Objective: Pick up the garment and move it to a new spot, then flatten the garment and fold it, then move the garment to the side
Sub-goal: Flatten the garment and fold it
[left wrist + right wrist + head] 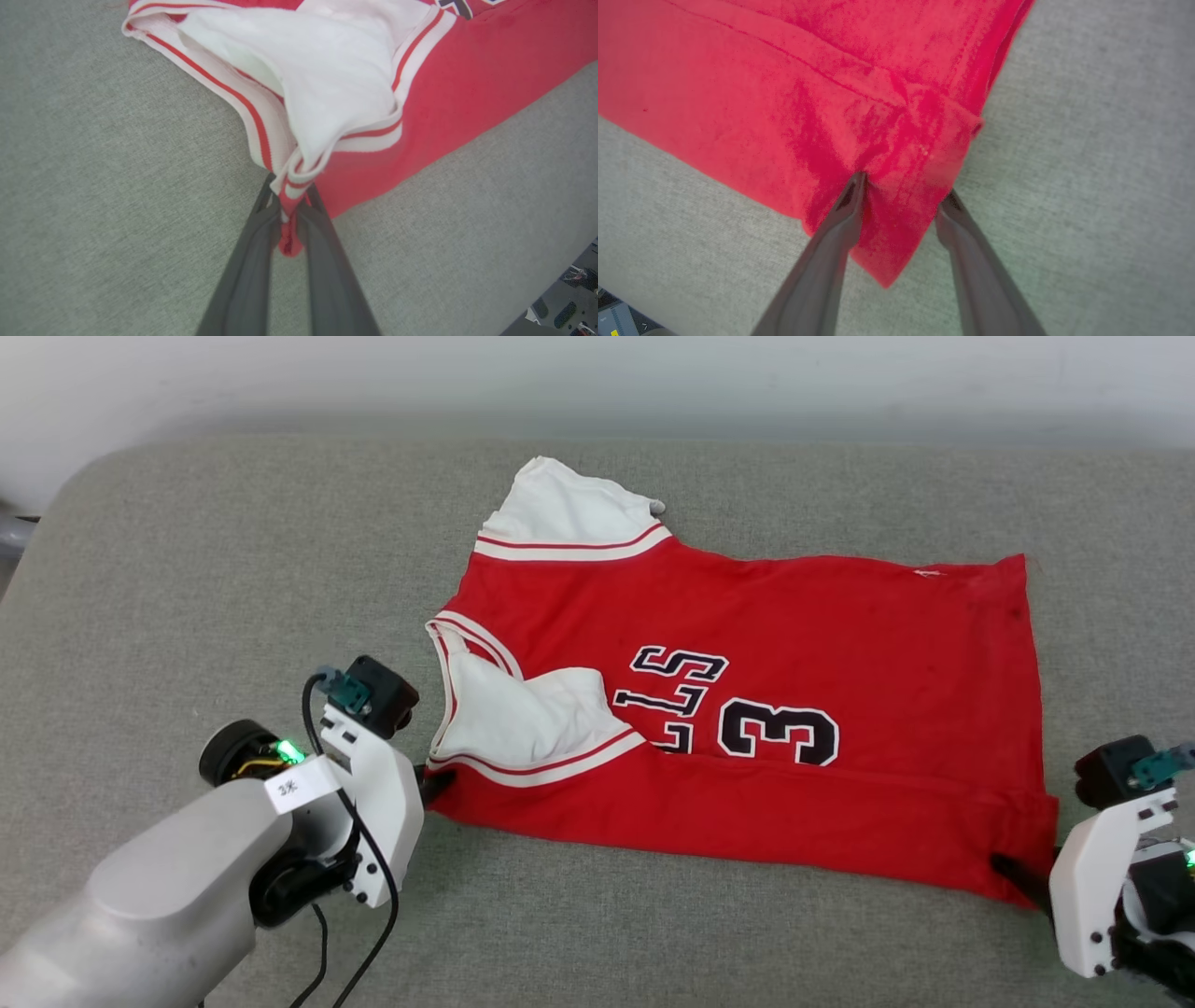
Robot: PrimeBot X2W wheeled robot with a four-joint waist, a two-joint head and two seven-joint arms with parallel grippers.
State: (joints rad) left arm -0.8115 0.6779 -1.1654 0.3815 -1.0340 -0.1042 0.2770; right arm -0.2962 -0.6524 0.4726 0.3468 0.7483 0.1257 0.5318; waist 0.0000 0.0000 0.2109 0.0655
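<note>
The garment (747, 644) lies spread on the grey cushion (215, 579), number 3 facing up, its near edge folded over part of the lettering. My left gripper (289, 200) is pinched tight on the striped trim at the near left corner. My right gripper (903, 191) has its fingers parted, with the red hem corner lying between them, unclamped.

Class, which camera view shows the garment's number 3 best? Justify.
The head view: the number 3 lies unobstructed on the garment. The left wrist view catches a scrap of black lettering at its top edge; the right wrist view, plain red hem.
</note>
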